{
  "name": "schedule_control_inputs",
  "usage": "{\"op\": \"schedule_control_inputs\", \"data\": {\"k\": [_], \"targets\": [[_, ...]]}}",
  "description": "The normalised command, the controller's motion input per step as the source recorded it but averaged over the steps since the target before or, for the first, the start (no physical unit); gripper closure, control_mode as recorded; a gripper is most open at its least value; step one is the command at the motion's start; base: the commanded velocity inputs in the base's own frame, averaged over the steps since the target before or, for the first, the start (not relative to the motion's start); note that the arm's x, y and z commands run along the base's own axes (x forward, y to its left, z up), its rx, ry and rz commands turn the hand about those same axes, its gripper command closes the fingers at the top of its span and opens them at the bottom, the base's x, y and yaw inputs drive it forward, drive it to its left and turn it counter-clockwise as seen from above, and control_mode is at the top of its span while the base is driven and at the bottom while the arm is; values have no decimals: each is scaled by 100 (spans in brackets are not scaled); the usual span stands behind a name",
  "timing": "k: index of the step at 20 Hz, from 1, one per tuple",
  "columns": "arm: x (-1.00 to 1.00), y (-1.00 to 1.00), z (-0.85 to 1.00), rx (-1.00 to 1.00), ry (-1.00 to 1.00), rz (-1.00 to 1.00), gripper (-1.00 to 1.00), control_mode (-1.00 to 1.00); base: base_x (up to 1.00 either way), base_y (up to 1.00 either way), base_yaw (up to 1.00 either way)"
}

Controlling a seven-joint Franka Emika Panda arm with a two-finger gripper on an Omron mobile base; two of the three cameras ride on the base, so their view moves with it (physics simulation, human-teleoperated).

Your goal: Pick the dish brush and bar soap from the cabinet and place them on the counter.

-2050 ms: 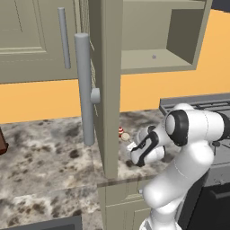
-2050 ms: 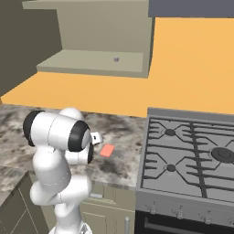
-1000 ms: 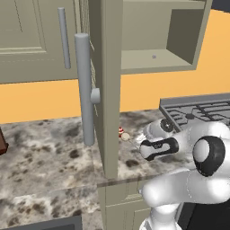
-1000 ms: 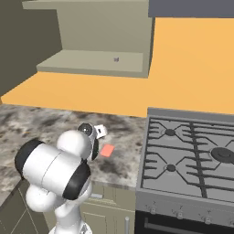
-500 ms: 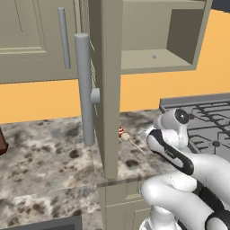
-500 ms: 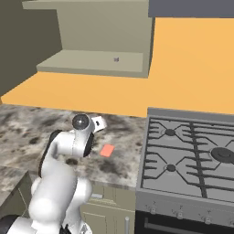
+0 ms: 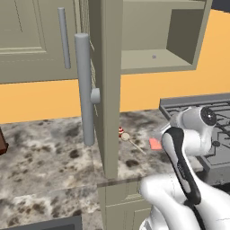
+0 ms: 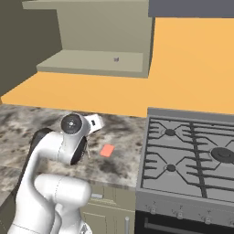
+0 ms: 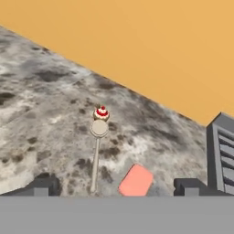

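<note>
Since two seconds ago the arm has moved but still reaches over the counter: the hand now hangs low just behind the pink slab, pointing down at it and the brush, while the base cameras and the objects have not shifted. The claw stands wide, both dark tips apart at the bottom of the hand view with nothing between them. The bar soap lies flat on the counter just ahead of the claw, between the tips and a little toward the right one; it also shows as a pink patch near the stove edge. The dish brush lies beside it on the stone, its long axis running almost straight away from the claw, handle end near the left tip and round head farthest off, touching or nearly touching the small red-and-white object. Both task things rest on the counter, and the open cabinet shelf looks bare apart from a tiny speck, so the placing does not seem done and a further reach looks needed. No brand, label or writing can be read anywhere.
</note>
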Motion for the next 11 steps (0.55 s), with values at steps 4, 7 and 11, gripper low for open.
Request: {"op": "schedule_control_inputs", "data": {"k": [4, 7, 11], "targets": [[-77, -23, 69, 0, 0, -2, -100, -100, 0, 0, 0], [-78, -25, 57, 0, 0, -2, -100, -100, 0, 0, 0], [-90, -22, 37, -2, 0, 0, -100, -100, 0, 0, 0]]}}
